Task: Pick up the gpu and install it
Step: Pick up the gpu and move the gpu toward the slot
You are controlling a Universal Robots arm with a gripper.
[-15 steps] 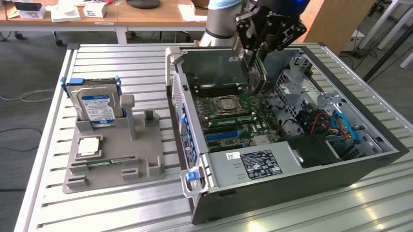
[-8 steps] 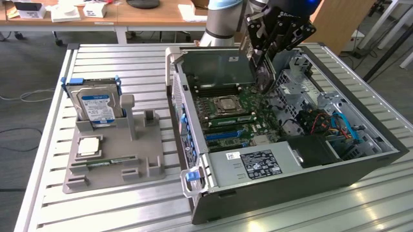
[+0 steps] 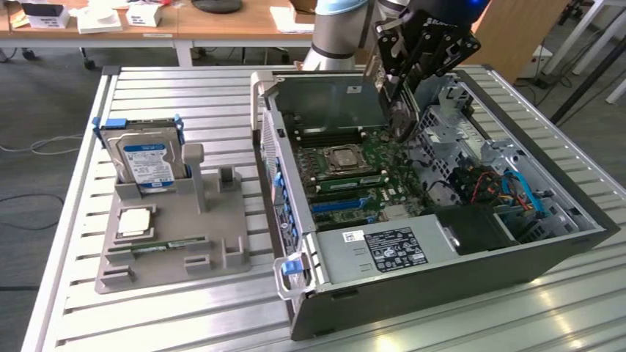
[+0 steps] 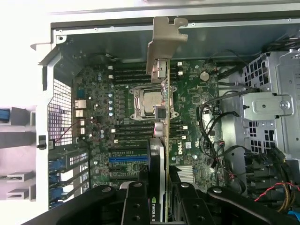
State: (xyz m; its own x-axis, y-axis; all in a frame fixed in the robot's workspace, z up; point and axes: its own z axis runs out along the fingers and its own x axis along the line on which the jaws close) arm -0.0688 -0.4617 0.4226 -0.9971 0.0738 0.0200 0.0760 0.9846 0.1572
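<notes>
My gripper [image 3: 403, 81] hangs over the far part of the open computer case [image 3: 293, 220] and is shut on the gpu [image 3: 401, 116]. The card is thin and dark and points edge-down toward the motherboard [image 3: 357, 183]. In the wrist view the gpu [image 4: 165, 117] runs edge-on away from my gripper [image 4: 161, 201], its silvery bracket [image 4: 164, 42] at the far end near the case wall. Black fingers [image 4: 136, 204] clamp the card from both sides. Below it lie the processor socket [image 4: 149, 101] and the blue slots [image 4: 129, 159]. The card stands above the board, apart from it.
A grey stand [image 3: 210, 235] at the exterior view's left carries a hard drive [image 3: 146, 158], a processor chip [image 3: 135, 220] and a memory stick [image 3: 161, 248]. Inside the case are a power supply [image 3: 386, 249] and cables [image 3: 514, 192]. Wooden desks [image 3: 196, 22] stand behind the slatted table [image 3: 78, 220].
</notes>
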